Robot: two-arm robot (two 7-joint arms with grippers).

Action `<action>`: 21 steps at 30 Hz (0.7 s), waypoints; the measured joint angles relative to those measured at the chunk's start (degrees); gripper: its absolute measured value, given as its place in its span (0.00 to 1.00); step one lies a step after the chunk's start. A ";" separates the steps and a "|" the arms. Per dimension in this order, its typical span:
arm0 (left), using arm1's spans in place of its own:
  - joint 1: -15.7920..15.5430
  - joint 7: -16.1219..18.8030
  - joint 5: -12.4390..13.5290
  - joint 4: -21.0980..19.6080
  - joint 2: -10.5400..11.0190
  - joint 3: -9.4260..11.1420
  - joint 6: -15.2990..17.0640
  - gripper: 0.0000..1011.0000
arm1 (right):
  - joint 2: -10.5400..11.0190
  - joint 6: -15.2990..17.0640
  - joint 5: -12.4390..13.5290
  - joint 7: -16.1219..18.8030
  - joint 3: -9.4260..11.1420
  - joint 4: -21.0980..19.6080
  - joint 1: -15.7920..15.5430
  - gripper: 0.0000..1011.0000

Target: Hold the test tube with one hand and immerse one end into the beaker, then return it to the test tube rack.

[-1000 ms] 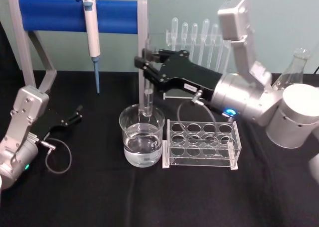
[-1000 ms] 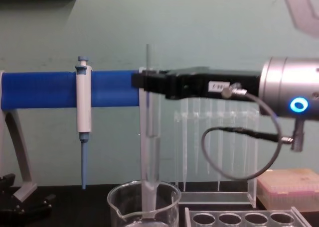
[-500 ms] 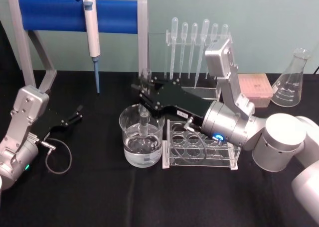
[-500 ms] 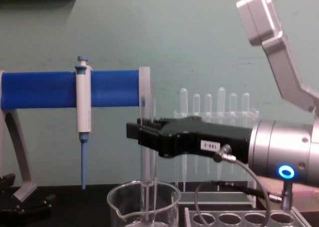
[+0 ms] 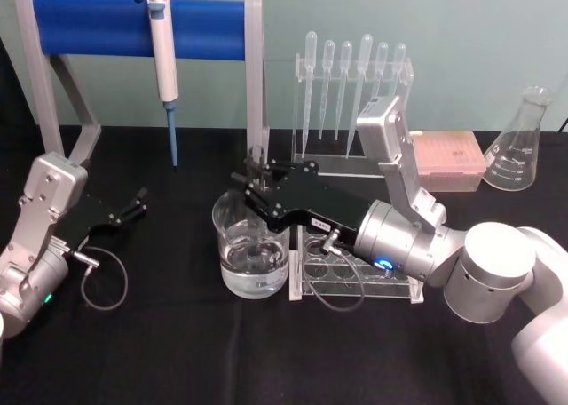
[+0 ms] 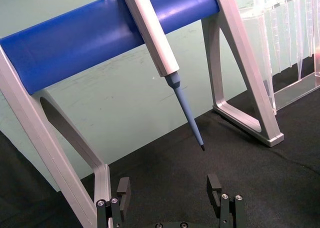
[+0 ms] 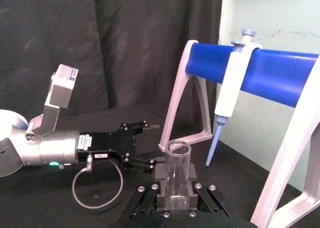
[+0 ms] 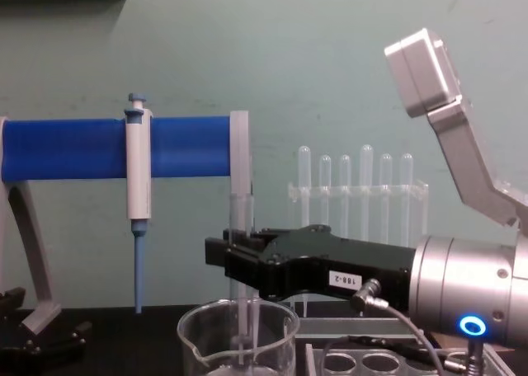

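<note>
OK, we've got the right gripper [image 5: 256, 181] clamped on the test tube [image 8: 240, 215], which is upright with its lower end down in the beaker [image 8: 194, 347]. The left gripper [image 5: 135, 202] is parked, fingers apart. Risk: any tilt on lift-out clips the rim and tips the beaker.

Right end effector [image 5: 251, 185] outstretched, fingers clamped; left end effector [image 5: 135, 205] low, idle (fingers apart)

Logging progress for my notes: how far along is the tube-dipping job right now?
Done: the test tube is out of the rack, clamped in the right gripper. In hand: its lower end is down inside the beaker. Left: lift it out and return it to the rack. The left gripper sits parked at the left, open.
</note>
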 joint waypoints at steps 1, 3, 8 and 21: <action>0.00 0.00 0.00 0.00 0.00 0.00 0.00 0.99 | -0.04 -0.01 -0.09 0.05 -0.02 0.06 -0.03 0.22; 0.00 0.00 0.00 0.00 0.00 0.00 0.00 0.99 | -0.15 -0.07 -0.38 0.24 -0.10 0.24 -0.08 0.22; 0.00 0.00 0.00 0.00 0.00 0.00 0.00 0.99 | -0.33 -0.22 -1.00 0.56 -0.23 0.63 -0.08 0.22; 0.00 0.00 0.00 0.00 0.00 0.00 0.00 0.99 | -0.51 -0.26 -1.46 0.80 -0.24 0.92 -0.14 0.22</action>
